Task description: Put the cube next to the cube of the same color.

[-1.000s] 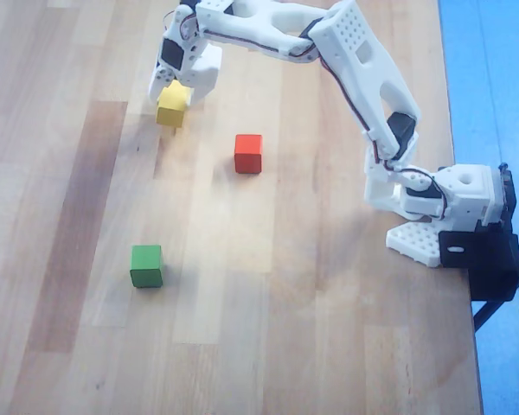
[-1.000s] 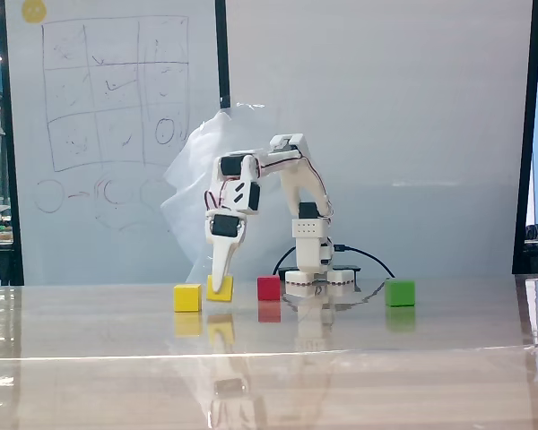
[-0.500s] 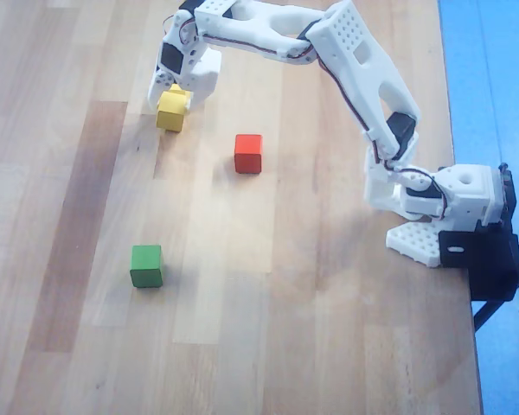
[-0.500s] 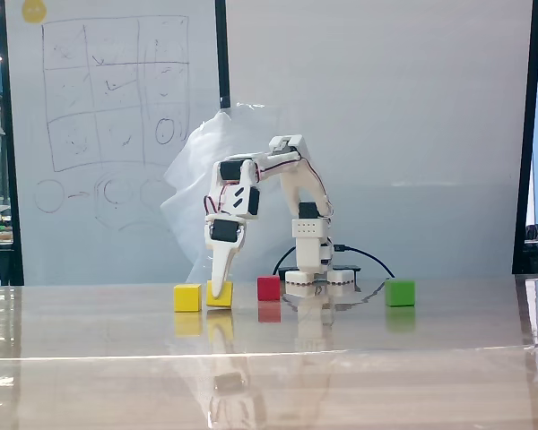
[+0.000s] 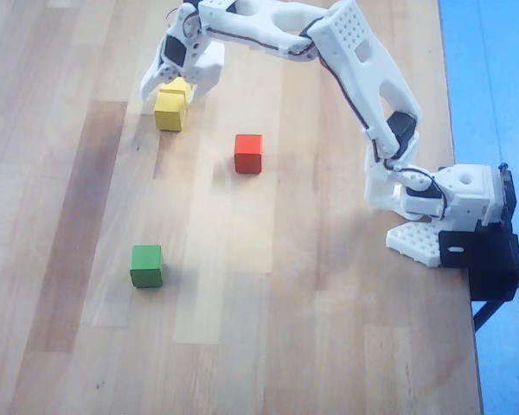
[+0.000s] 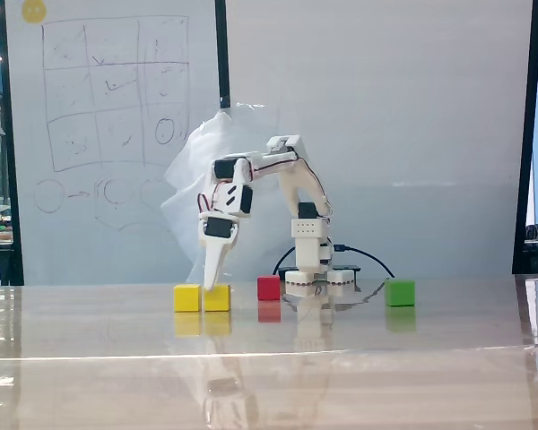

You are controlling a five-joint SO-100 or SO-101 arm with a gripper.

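- The bench (image 5: 242, 346) under me is pale wooden planks with darker streaks, smooth enough to mirror the blocks in the fixed view; its right edge in the overhead view meets a blue floor (image 5: 493, 86).
- My arm (image 5: 363, 69) is white printed plastic with a perforated panel on its upper link and dark servos at the joints. Its base (image 5: 441, 207) is clamped at the bench's right edge in the overhead view, and it arches toward the far edge.
- My gripper (image 5: 177, 85) hangs at that far edge, fingers spread and pointing down, holding nothing. In the fixed view one long white finger (image 6: 214, 269) tapers down to the yellow pair.
- The cube (image 5: 176, 87) is a small yellow wooden block with square faces. It sits between my parted fingers in the overhead view, resting on the bench.
- The cube of the same color (image 5: 169, 113) is its twin, pressed against it on the side away from my gripper. In the fixed view the two stand side by side, touching.
- A red cube (image 5: 248, 153) lies near the pair, toward my base.
- A green cube (image 5: 146, 265) sits well apart from them all.
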